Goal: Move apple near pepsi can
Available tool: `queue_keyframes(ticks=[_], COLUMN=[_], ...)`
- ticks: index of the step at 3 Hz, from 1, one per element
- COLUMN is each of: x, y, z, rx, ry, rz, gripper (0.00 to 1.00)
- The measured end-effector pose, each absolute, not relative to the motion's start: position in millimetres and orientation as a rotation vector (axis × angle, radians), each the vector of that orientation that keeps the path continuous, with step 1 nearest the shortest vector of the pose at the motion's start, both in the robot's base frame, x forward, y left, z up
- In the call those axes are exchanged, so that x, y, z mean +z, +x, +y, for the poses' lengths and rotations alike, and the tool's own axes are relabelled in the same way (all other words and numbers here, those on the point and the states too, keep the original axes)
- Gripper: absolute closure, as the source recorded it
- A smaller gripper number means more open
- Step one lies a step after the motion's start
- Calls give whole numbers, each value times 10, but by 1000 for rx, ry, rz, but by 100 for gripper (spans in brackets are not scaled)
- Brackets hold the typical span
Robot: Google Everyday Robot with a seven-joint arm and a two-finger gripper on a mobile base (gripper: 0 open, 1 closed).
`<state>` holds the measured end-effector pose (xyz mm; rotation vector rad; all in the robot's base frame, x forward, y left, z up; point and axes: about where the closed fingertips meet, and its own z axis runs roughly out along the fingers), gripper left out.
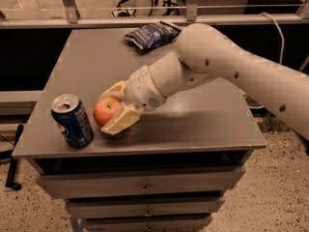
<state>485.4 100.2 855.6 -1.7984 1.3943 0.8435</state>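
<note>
1. My gripper (pixel 109 111) sits low over the front-left part of the flat grey metal table (pixel 203 124), toward its 8 o'clock corner.
2. My two cream-coloured fingers (pixel 121 122) are clamped on the round red-orange apple (pixel 105 110), one over its top at 12 o'clock and one under its 5 o'clock side.
3. The apple shows a yellowish patch on the side facing my wrist. A shadow lies under it, and I cannot tell whether it touches the table.
4. The dark blue aluminium pepsi can (pixel 73 121) with a silver top stands upright at 9 o'clock of the apple, just beside it, with a thin gap between them.
5. The can is near the table's front edge, close to the left front corner.
6. My white rounded arm (pixel 227 64) comes in from 3 o'clock and crosses the table's right half down to the wrist.
7. A dark blue crinkled chip bag (pixel 152 34) lies flat at the table's far edge, 12 o'clock, well apart from the apple and can.
8. Grey metal drawers (pixel 145 185) are stacked under the tabletop above a speckled floor (pixel 270 192).
</note>
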Motion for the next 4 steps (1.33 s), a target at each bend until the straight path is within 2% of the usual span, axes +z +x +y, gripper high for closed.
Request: queue_keyframes(ticks=[1,2,4], x=[8507,8480,8482], y=[4920,4910,4875], z=[976,978,957], rx=[818,831,851], ry=[-1831,-1856,-1872], rz=[1401,1406,1413], gripper=[74,41,0])
